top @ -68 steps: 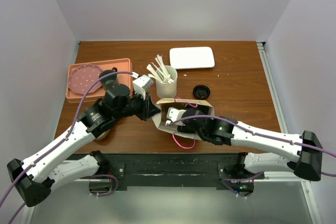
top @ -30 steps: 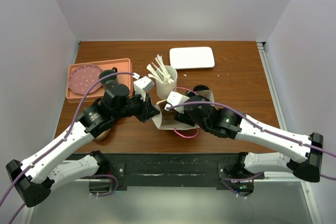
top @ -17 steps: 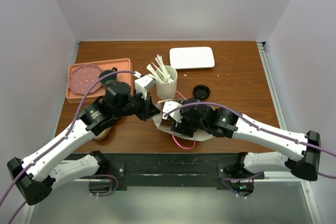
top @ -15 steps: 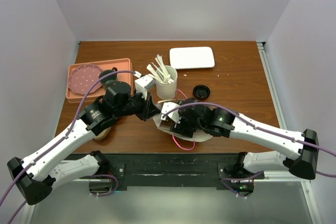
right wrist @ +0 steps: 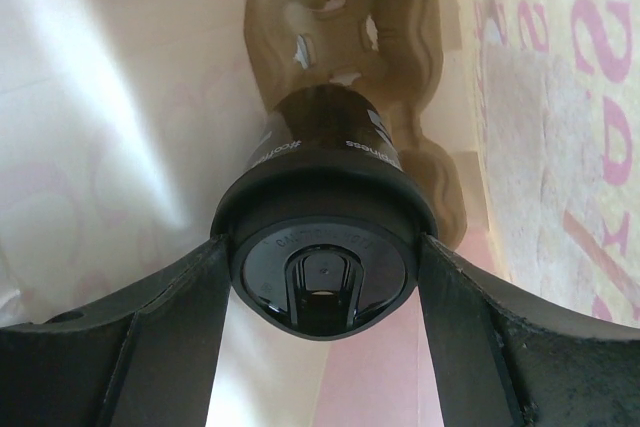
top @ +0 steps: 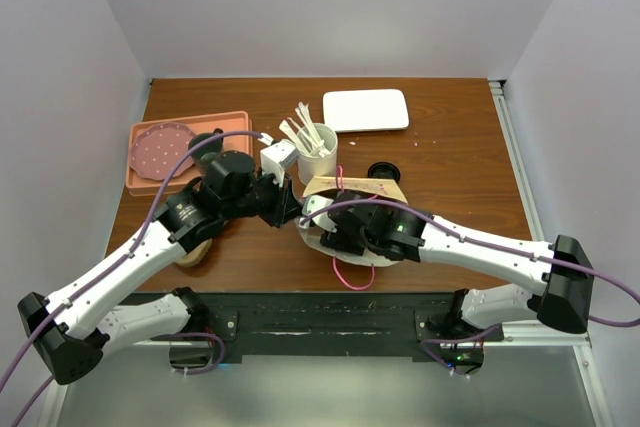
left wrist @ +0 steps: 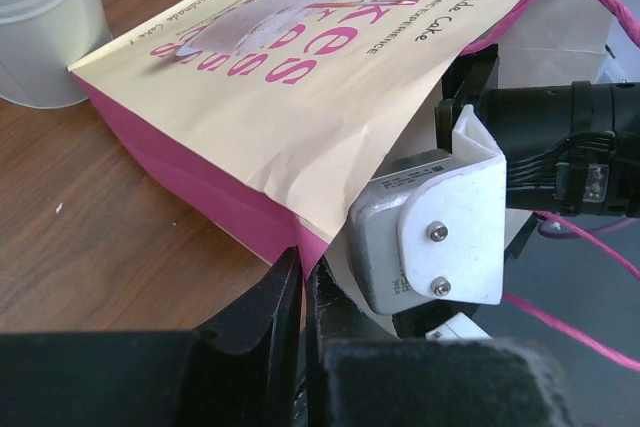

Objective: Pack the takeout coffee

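Coffee [right wrist: 325, 172] held by right gripper [right wrist: 322, 292] inside paper bag [left wrist: 300, 97], apparently touching carrier [right wrist: 345, 7].

brown wooden table [top: 455, 152]; pale walls [top: 330, 7]

- It looked like a robotics lab booth: plain pale walls [top: 330, 7] boxed in one wooden desk [top: 455, 157].
- A cabled left arm [top: 115, 272] and right arm [top: 490, 250] were bolted at its near edge.

takeout coffee [right wrist: 322, 277] lid glossy plastic; bag [left wrist: 300, 97] matt paper; table [left wrist: 70, 237] wood
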Tool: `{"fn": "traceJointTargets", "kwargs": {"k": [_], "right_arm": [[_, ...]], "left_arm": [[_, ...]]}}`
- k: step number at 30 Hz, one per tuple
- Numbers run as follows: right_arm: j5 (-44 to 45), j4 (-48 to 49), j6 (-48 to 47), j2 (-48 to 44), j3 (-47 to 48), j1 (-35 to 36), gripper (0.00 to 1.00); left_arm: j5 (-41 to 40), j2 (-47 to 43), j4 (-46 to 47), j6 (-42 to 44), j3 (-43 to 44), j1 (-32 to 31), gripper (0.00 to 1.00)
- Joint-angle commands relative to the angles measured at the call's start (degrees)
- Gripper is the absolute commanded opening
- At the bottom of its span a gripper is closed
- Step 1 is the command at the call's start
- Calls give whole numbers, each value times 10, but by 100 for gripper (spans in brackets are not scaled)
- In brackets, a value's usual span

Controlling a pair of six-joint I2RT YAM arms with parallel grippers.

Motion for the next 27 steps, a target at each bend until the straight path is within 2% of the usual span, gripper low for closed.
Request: {"fn": "traceJointTargets", "kwargs": {"k": [1,18,27], "right_arm": [[57,9,-15,-18,-13,-4,6],[95,5,-3,-58,-30,-4,6],[136,38,-47,-64,-49,-12,5]], "left_arm": [[3,0,9,0,31,-3,10],[0,13,15,-6,31,-10,9],[0,16,16,-8,32,-11,9]]}}
